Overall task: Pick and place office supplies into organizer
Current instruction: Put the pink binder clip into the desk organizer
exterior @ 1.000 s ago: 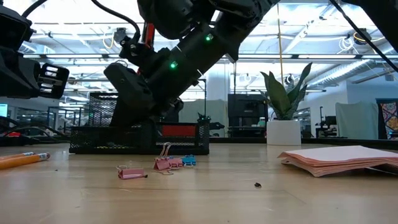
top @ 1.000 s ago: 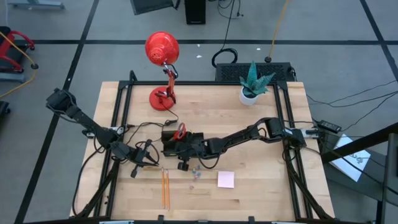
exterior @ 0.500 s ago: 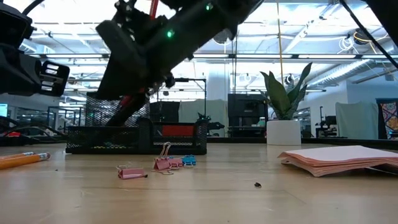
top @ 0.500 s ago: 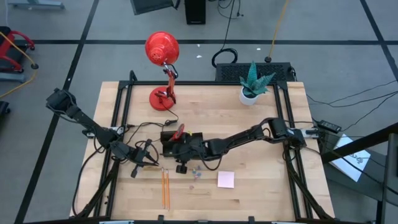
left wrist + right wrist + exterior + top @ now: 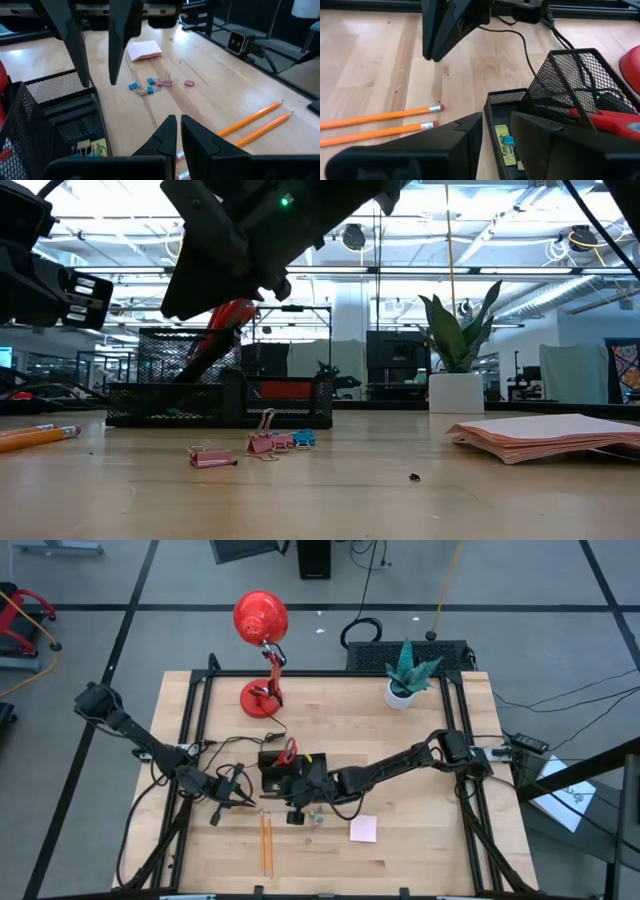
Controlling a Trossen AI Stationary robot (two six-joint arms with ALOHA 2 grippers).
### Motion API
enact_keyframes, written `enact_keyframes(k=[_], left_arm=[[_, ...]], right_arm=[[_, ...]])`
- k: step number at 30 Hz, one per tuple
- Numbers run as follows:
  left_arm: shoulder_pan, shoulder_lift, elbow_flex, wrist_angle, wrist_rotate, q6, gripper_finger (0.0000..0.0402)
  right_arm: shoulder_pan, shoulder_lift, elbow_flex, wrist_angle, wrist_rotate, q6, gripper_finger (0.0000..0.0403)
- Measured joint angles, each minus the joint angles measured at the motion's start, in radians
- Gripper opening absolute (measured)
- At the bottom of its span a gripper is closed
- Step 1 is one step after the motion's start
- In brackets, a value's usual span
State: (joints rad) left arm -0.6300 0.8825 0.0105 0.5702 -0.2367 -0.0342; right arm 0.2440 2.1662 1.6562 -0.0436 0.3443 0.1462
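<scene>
High view shows the wooden table [image 5: 420, 740] with the black mesh organizer [image 5: 283, 768] near its middle, red-handled scissors [image 5: 289, 750] standing in it. The right hand [image 5: 297, 810] hovers over the organizer, its fingers a narrow gap apart and holding nothing. The left hand [image 5: 243, 797], closed and empty, waits above two orange pencils [image 5: 266, 840]. A pink sticky-note pad [image 5: 363, 829] and small clips [image 5: 318, 819] lie nearby.

Wooden table [image 5: 420, 740] with organizer [image 5: 285, 772], pencils [image 5: 266, 842], clips [image 5: 316, 819], sticky pad [image 5: 363, 829], lamp [image 5: 262, 698], plant [image 5: 405, 692].
</scene>
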Motion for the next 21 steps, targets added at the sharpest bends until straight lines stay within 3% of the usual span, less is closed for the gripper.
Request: enact_keyframes(k=[4, 11, 17, 21], left_arm=[[0.000, 0.000, 0.000, 0.010, 0.000, -0.013, 0.0031], [0.000, 0.000, 0.000, 0.010, 0.000, -0.029, 0.0031], [-0.007, 0.001, 0.021, -0.001, -0.001, -0.030, 0.0031], [-0.057, 0.015, 0.092, -0.102, -0.070, -0.030, 0.0031]], right_arm=[[0.008, -0.001, 0.000, -0.004, 0.008, 0.001, 0.0095], [0.110, -0.106, -0.013, -0.174, 0.257, -0.067, 0.0087], [0.135, -0.265, -0.192, -0.098, 0.248, -0.105, 0.0030], [0.107, -0.385, -0.396, 0.054, 0.228, -0.122, 0.0008]])
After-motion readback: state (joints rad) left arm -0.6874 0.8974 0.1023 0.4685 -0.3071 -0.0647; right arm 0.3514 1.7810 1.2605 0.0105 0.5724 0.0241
